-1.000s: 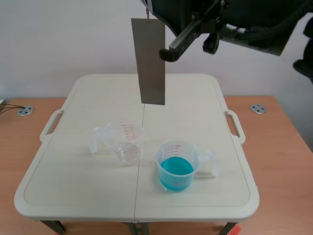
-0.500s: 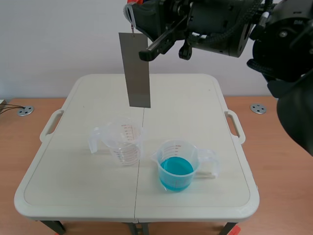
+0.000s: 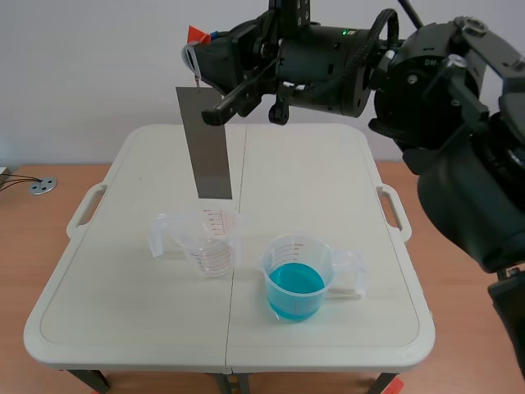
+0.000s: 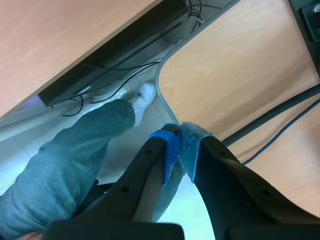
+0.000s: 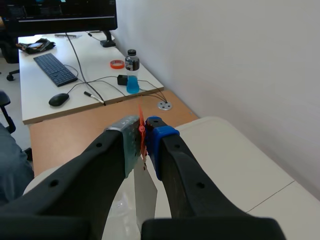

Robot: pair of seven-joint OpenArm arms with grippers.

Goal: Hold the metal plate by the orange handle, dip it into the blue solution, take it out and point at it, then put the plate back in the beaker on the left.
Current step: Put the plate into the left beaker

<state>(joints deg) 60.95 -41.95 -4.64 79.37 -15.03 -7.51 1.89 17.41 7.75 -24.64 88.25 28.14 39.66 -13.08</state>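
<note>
Left gripper (image 4: 180,145): pads pressed together, gripping nothing, pointing down at the floor by a person's leg (image 4: 65,165). On the white table (image 3: 123,304), nearest, a beaker (image 3: 316,250) holds blue solution (image 3: 294,283). Just beside it, leftward, stands a clear beaker (image 3: 215,246); no contents seen. The metal plate (image 3: 205,144) hangs upright, its lower edge just over that beaker's rim, not inside. Right gripper (image 5: 144,135) is clamped on the orange handle (image 5: 140,117); its arm crosses above the table's far side. Beyond, a desk (image 5: 75,97) carries a keyboard (image 5: 55,69).
</note>
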